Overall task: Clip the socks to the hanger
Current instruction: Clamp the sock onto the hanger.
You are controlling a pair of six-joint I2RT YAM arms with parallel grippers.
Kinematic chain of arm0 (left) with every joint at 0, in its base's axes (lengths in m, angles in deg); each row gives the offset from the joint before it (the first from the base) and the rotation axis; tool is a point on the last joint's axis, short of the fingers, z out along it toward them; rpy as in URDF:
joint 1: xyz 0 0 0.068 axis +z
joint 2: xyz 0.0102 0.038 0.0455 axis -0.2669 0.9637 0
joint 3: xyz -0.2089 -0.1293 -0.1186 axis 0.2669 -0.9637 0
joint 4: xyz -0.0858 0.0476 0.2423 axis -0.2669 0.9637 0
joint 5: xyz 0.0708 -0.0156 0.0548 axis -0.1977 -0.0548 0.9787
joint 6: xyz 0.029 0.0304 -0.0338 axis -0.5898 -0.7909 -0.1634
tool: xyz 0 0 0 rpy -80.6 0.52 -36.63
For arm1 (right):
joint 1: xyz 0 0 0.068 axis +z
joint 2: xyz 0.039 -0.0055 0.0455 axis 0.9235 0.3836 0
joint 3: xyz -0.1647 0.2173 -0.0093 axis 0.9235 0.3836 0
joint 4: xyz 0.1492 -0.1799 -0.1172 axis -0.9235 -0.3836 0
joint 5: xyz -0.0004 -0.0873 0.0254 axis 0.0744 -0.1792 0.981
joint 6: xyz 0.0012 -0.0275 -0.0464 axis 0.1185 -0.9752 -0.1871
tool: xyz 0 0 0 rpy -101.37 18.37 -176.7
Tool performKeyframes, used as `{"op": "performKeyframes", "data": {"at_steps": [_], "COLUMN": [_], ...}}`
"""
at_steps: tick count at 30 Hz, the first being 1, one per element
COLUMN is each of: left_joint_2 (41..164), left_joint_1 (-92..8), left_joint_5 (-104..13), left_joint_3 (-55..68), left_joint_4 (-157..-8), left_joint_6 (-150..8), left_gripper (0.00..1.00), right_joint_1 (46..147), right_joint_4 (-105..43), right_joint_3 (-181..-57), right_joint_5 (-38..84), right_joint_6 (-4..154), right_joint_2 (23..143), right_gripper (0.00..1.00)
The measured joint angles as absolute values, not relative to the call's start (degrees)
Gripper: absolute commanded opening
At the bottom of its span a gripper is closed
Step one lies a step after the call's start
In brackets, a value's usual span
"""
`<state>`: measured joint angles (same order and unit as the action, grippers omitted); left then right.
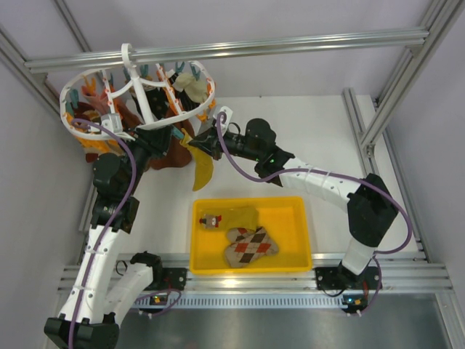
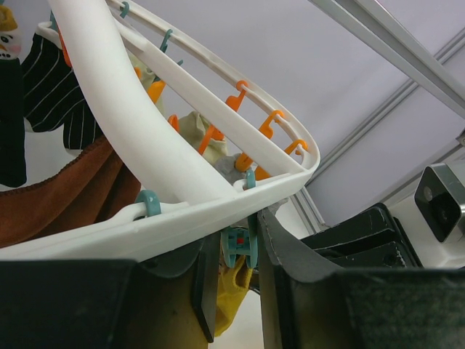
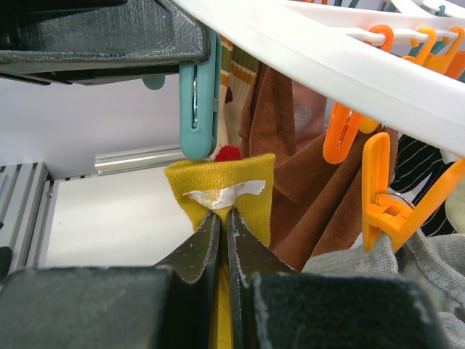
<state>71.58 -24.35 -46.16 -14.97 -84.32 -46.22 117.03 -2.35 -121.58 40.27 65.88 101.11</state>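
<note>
Right tool [image 3: 224, 214] is pinched tight on the mustard sock [image 3: 232, 178], its cuff just under the teal clip [image 3: 197, 109] on the hanger [image 3: 327, 54]. Left tool [image 2: 238, 254] has its fingers closed against that clip from both sides. The cuff is not in the clip yet, so this one isn't done! An argyle sock [image 1: 251, 246] and another mustard one [image 1: 240, 216] wait in the yellow tray [image 1: 305, 233]. White counter [image 1: 320, 131] below, pale walls around, an aluminium rail [image 1: 254, 47] carrying the hanger.
</note>
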Motion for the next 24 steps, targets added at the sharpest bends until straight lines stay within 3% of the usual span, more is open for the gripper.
{"op": "performKeyframes", "data": {"at_steps": [24], "left_joint_2": [71.6], "left_joint_1": [-24.3], "left_joint_5": [-46.5], "left_joint_3": [-15.0], "left_joint_4": [-84.3], "left_joint_6": [-46.2], "left_gripper": [0.0], "right_joint_1": [116.5], "right_joint_4": [-2.0], "right_joint_3": [-123.9], "right_joint_5": [40.7], "right_joint_6": [67.3], "right_joint_2": [101.1], "right_gripper": [0.0]}}
